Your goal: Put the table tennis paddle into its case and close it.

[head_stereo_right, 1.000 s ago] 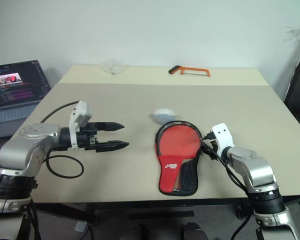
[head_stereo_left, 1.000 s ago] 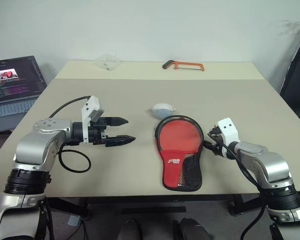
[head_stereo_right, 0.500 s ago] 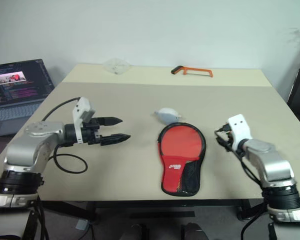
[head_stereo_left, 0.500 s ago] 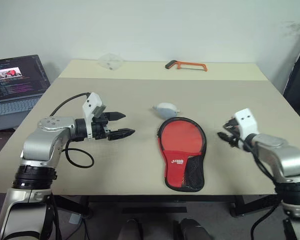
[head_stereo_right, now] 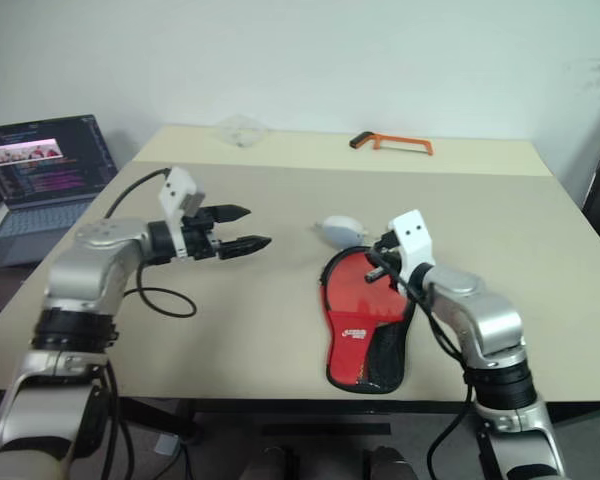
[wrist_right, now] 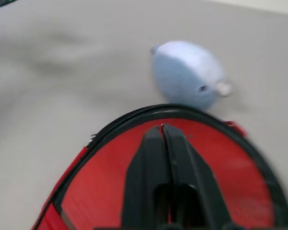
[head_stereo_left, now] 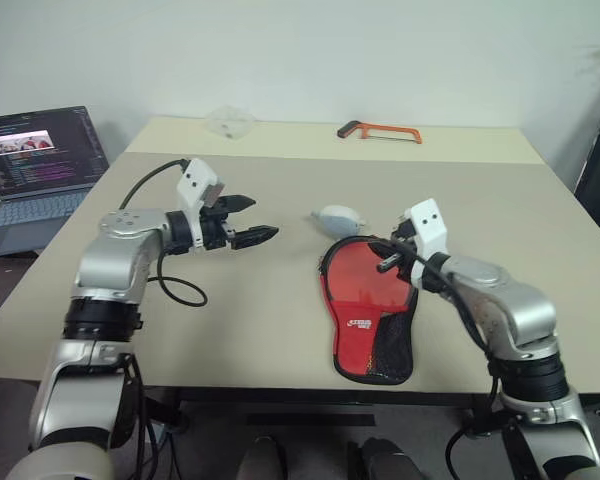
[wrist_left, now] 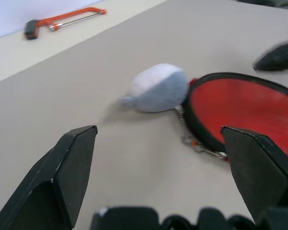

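Right tool [head_stereo_left: 383, 266] shut, empty, over case [head_stereo_left: 368, 300] rim; left tool [head_stereo_left: 251, 221] wide open w/ bare table [head_stereo_left: 280, 320] around.

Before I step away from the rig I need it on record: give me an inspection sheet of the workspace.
Surface: beige table, two joined tops.
Job's things: table tennis paddle lies inside the case, red face showing through its window.
Clutter: small grey-and-white air-blower bulb at the case's far end; orange hacksaw and clear crumpled plastic at the far edge.
Grippers: left gripper open above bare table; right gripper shut, empty, over the case's round end.
Cables: black cable loops at the left wrist.
Surroundings: open laptop left of the table; white wall behind.
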